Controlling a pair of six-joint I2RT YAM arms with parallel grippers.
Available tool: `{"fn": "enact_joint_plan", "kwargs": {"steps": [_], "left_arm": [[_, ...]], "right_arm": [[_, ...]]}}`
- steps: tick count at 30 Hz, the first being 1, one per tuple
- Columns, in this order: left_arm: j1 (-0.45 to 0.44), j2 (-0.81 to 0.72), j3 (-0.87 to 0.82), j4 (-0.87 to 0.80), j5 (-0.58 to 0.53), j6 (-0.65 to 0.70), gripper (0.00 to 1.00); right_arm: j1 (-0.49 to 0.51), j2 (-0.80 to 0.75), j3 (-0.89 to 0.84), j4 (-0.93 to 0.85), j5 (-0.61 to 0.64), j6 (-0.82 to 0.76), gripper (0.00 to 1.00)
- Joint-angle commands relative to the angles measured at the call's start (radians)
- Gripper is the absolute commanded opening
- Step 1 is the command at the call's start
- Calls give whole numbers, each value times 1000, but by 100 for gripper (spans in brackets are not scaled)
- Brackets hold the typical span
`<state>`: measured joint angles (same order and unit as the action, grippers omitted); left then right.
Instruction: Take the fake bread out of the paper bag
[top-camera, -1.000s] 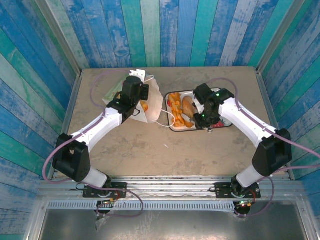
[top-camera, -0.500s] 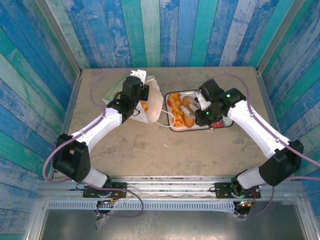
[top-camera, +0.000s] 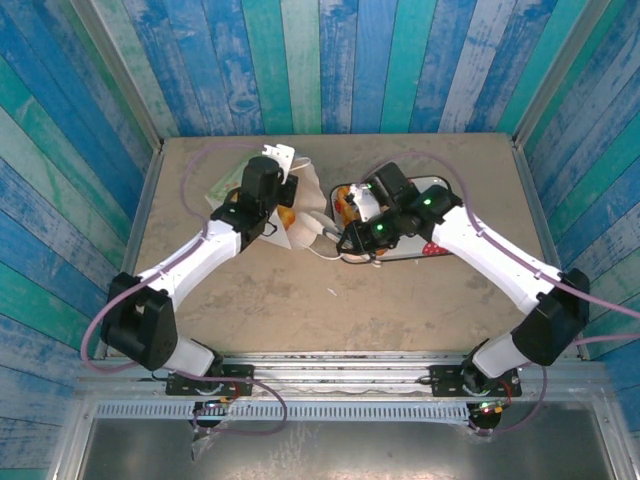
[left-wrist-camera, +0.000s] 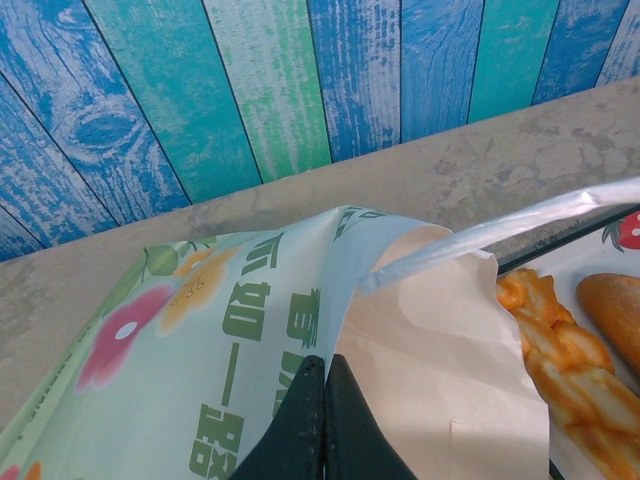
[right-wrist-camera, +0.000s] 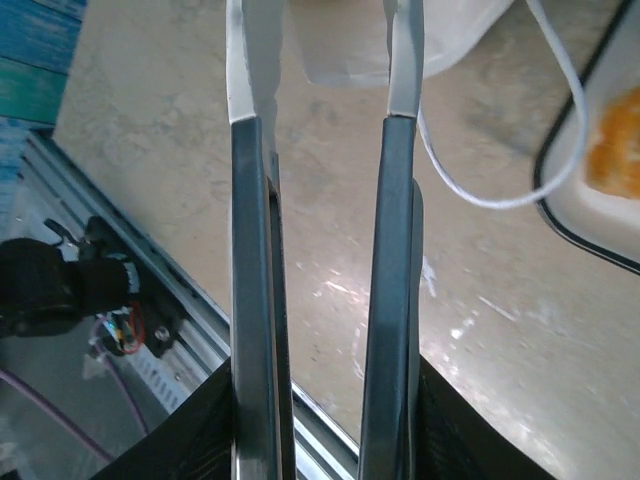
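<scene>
— Our left gripper (left-wrist-camera: 323, 375), jaws pressed together, is pinching the rim of the paper bag (left-wrist-camera: 430, 340). Where is the fake bread (top-camera: 287, 216) lying?
— In the bag's mouth (more is sitting on the tray (left-wrist-camera: 572, 258)). We're judging it light, stiff, smooth — our right gripper (right-wrist-camera: 325, 60), jaws apart and empty, should be closing across its middle.

left pincer (left-wrist-camera: 323, 378) pinching paper bag (left-wrist-camera: 440, 355) rim, fake bread (left-wrist-camera: 548, 340) on tray (left-wrist-camera: 585, 262) at right
</scene>
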<state>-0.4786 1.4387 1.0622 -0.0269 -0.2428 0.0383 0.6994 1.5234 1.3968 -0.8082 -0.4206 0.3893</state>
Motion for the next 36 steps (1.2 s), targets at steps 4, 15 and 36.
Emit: {"fn": "enact_joint_plan", "kwargs": {"steps": [4,15,36], "left_arm": [[2,-99,-24,70,22,31,0],[3,-101,-36,70,12,24,0],[3,-101,-38,74,18,11,0]], "right_arm": [[3,81,-38,197,-93,101,39],[5,193,14,182,-52,112,43],[-3,322,24,341,-144,193,49]]}}
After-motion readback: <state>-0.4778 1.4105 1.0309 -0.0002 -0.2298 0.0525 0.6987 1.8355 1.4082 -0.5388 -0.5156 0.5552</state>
